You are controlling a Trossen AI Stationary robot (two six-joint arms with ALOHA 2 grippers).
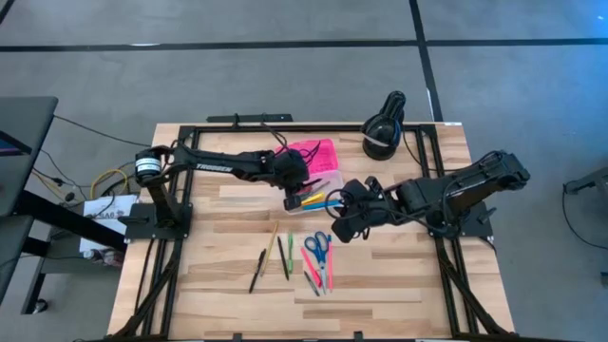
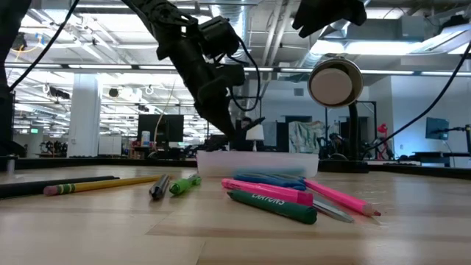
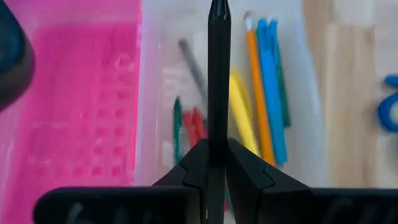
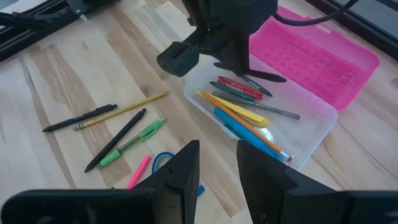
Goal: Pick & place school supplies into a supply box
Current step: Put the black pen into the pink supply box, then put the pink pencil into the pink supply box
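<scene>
The supply box lies open at the table's far middle, its pink lid (image 1: 315, 152) beside its clear base (image 1: 325, 182). Inside the base (image 4: 314, 130) lie several pens and pencils: yellow (image 3: 241, 106), orange, blue, green and red. My left gripper (image 3: 217, 155) hangs over the base, shut on a black pen (image 3: 218, 74). To the box's right my right gripper (image 4: 217, 162) hovers open, holding nothing. More school supplies lie flat on the wood nearer the front: a pencil (image 1: 272, 239), a dark pen (image 1: 257, 270), green pens (image 1: 288, 256), pink pens (image 1: 313, 271) and the blue scissors (image 1: 319, 245). My left gripper pinches the black pen's shaft (image 3: 217, 134) between its two fingers (image 3: 249, 174). The pen runs along the fingers and sticks out well past their tips. The fingers slant down from the table's left side. The pen is lifted clear, above the box's clear base.
A black lamp (image 1: 383, 128) stands at the table's far right, to the right of the box's lid, and is to the right of the box in the low view (image 2: 335, 82). The black frame rails (image 1: 285, 125) border the table. Bare wood lies along the near edge (image 1: 285, 318).
</scene>
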